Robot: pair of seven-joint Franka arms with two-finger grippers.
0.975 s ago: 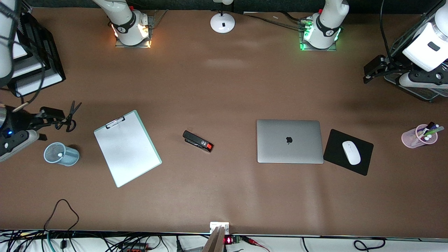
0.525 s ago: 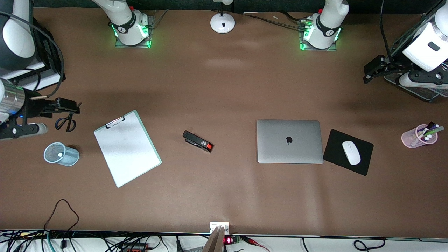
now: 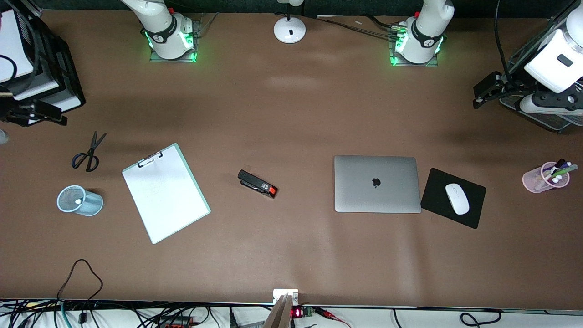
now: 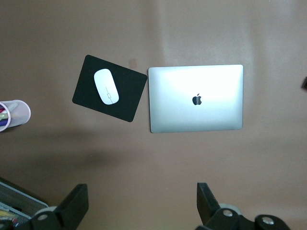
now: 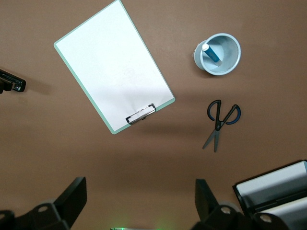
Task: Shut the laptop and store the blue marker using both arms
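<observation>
The laptop [image 3: 377,184] lies shut on the table, lid up with the dark apple logo; it also shows in the left wrist view [image 4: 195,98]. The blue marker [image 5: 211,53] stands inside a light-blue mesh cup [image 3: 79,200] at the right arm's end of the table; only its white tip [image 3: 78,201] shows in the front view. My right gripper [image 3: 43,114] is open and empty, high up beside the black trays; its view [image 5: 140,189] looks down on the clipboard, cup and scissors. My left gripper [image 3: 483,90] is open and empty, raised at the left arm's end [image 4: 142,191].
A clipboard [image 3: 165,193], scissors [image 3: 87,155] and a black stapler [image 3: 257,183] lie on the table. A white mouse [image 3: 457,198] sits on a black pad [image 3: 437,187] beside the laptop. A pink pen cup [image 3: 542,178], black file trays [image 3: 50,77] and a lamp base [image 3: 289,30] stand around.
My right arm has risen and swung away from over the scissors and cup toward the black trays. Its base light turned green. The left arm has not moved.
</observation>
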